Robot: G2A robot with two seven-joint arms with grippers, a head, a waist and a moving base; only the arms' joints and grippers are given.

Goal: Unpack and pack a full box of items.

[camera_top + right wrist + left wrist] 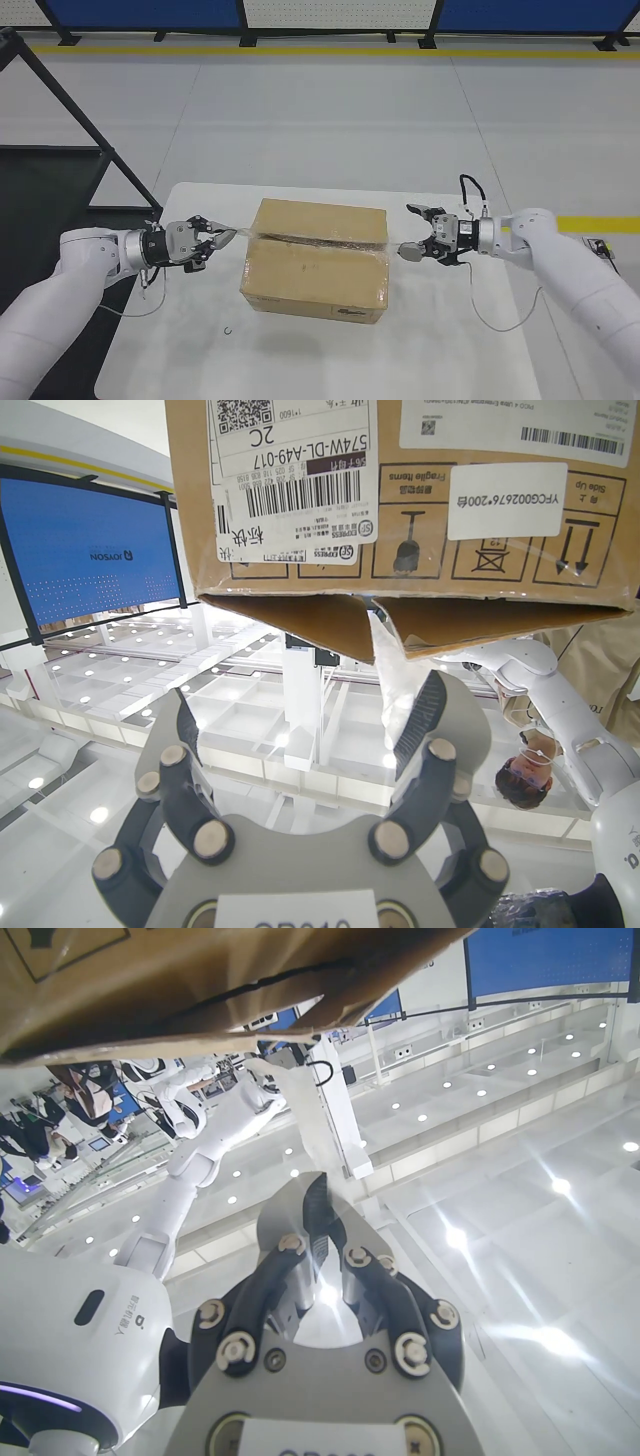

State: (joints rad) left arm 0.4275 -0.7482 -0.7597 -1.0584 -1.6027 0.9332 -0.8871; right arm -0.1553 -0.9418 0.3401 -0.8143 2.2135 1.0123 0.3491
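A brown cardboard box (pixel 315 262) lies in the middle of the white table (pixel 440 340), its top flaps closed along a seam covered in clear tape. At the box's left end, my left gripper (pixel 218 240) is shut on a strip of clear tape (pixel 310 1118) that stretches from its fingertips (pixel 316 1193) to the box edge (pixel 150 983). My right gripper (pixel 408 231) stands open just off the box's right end. In the right wrist view its fingers (pixel 422 710) are spread below the labelled box face (pixel 400 500). A loose end of tape (pixel 385 665) hangs from the flap seam near one finger.
A small ring-like object (pixel 230 326) lies on the table in front of the box's left corner. A thin cable (pixel 495 315) trails over the table under the right arm. A black frame (pixel 70 110) stands beyond the table's left side.
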